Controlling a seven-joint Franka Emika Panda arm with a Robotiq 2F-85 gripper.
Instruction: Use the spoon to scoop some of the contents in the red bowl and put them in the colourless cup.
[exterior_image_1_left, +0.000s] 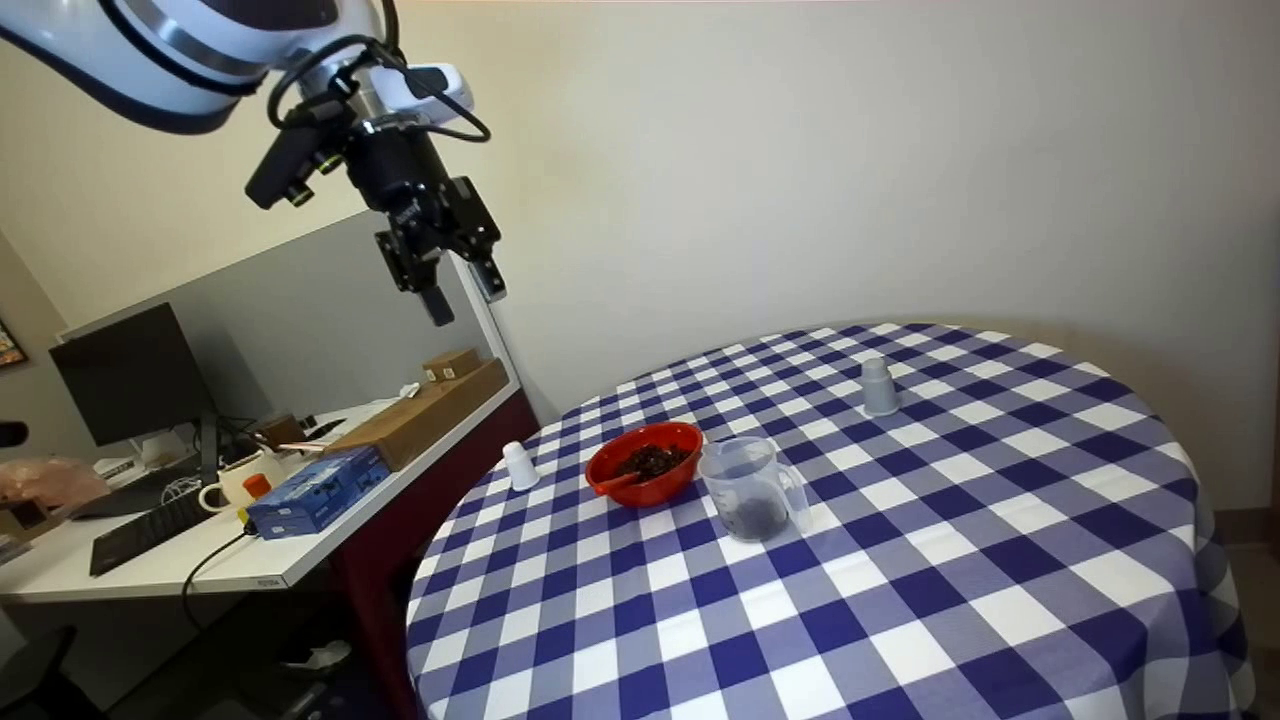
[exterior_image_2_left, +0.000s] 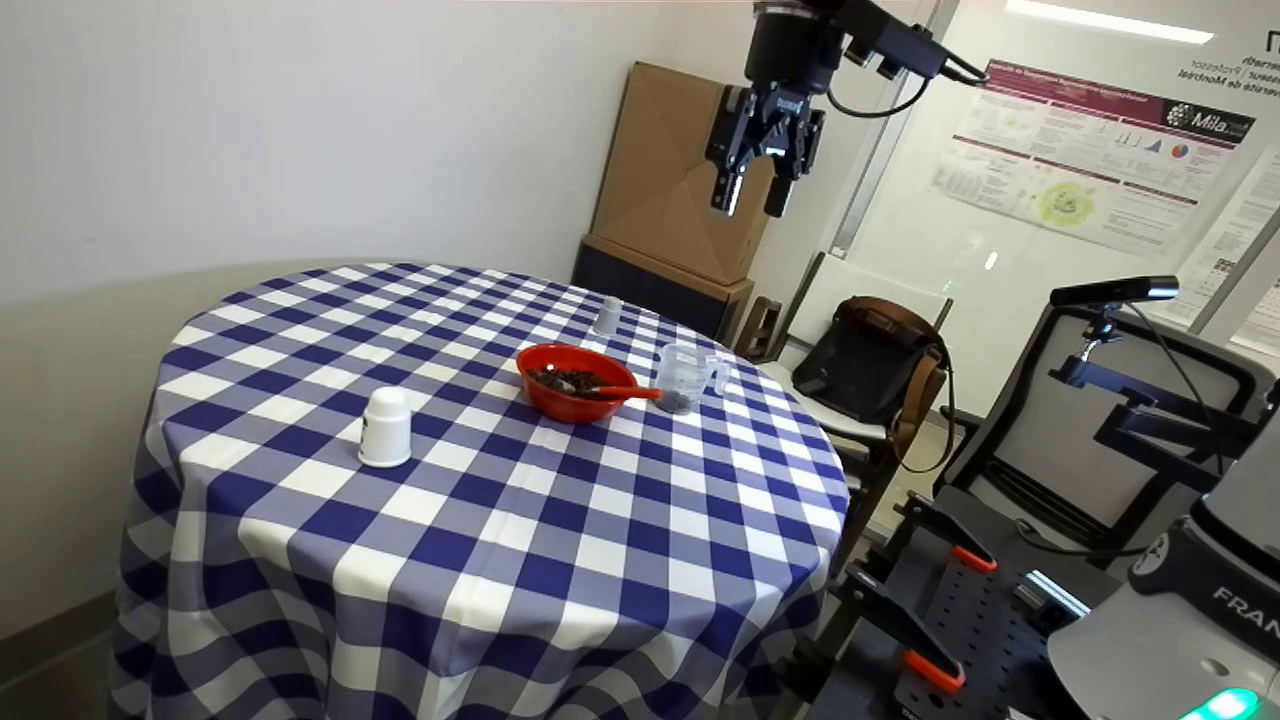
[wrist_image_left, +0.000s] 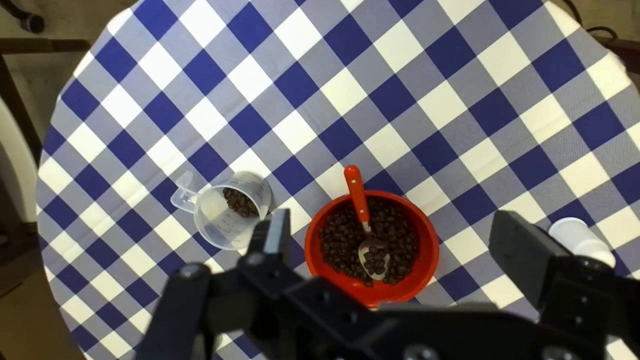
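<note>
Wrist view: A red-handled metal spoon (wrist_image_left: 363, 215) lies on dark brown beans (wrist_image_left: 340, 245) in a round, bright-red bowl (wrist_image_left: 350, 287) at lower centre, near a colourless, see-through cup (wrist_image_left: 220, 225) left of centre. The black two-fingered gripper (exterior_image_1_left: 466, 297), spread and holding nothing, hangs at upper left in an exterior view. The step in hand appears to be reaching for the spoon; next would come a descent and a pinch on its handle (wrist_image_left: 356, 192). Only the wrist view makes out beans in spoon and cup; only exterior views show the gripper's height.
</note>
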